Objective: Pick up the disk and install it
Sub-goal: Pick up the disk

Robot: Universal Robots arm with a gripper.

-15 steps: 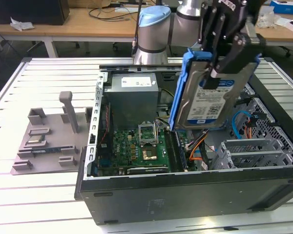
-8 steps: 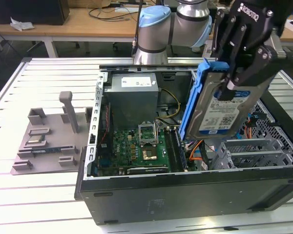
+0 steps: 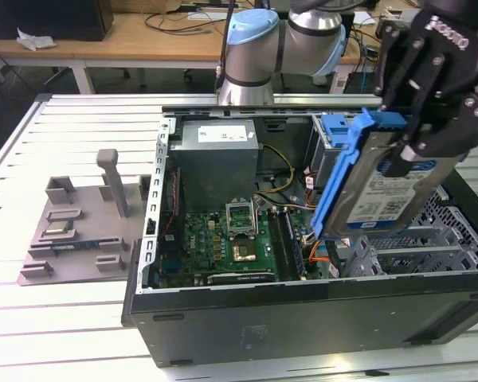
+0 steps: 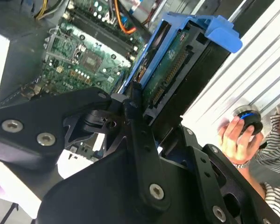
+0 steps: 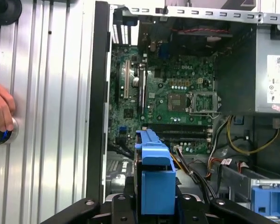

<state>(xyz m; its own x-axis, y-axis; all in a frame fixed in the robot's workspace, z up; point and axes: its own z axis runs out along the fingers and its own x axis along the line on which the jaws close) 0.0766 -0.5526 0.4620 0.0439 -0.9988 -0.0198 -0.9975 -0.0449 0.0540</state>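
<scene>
The black, two-fingered gripper [image 3: 411, 150] is clamped on the disk [image 3: 386, 187], a flat silver metal hard drive with a blue-and-white label, framed by a blue plastic carrier. Its jaws press on the drive's two broad faces, and the disk is held off every surface, tilted, with one blue end low and the other high. In the exterior view it hangs over the right part of the open black computer case [image 3: 303, 322], above the perforated metal drive cage [image 3: 454, 231] and clear of it.

In the second wrist view the disk [image 4: 175, 58] shows its circuit-board underside between the black fingers [image 4: 133, 100]. In the first wrist view its blue carrier end [image 5: 155, 179] stands up from the gripper [image 5: 155, 205], with the green motherboard [image 5: 172, 98] beyond it.

Inside the case, the grey boxy power supply with a white label [image 3: 219, 151] sits at the far side and the motherboard [image 3: 223, 243] lies on the floor of the case. Another blue plastic carrier [image 3: 334, 131] sits in a bay at the far right. On the exterior view's left, right beside the case, a grey moulded fixture with an upright post [image 3: 80, 231] rests on the slatted aluminium table [image 3: 56, 318].

A person's hand [image 4: 233, 135] rests on a round black knob [image 4: 248, 120] on the table beside the case — in the first wrist view too [image 5: 0, 112].
</scene>
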